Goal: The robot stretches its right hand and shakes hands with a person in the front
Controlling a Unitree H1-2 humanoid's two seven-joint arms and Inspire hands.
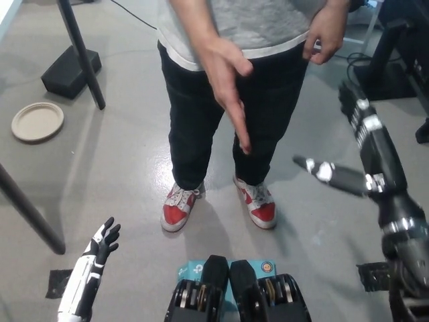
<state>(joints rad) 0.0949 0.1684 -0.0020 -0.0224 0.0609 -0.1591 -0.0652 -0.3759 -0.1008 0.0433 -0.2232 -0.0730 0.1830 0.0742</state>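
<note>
The black right hand point(358, 151) reaches out, fingers spread and empty, toward the person's offered hand point(228, 87), apart yet. White left hand point(100, 251) hangs low, loosely open.

Lighting: bright, even, diffuse overhead. Shadows: soft, faint on the grey floor point(120, 174), falling toward the robot and to the right. Glare: mild sheen on floor. Blur: slight on the raised right hand point(358, 151). Focus: otherwise sharp.
</note>
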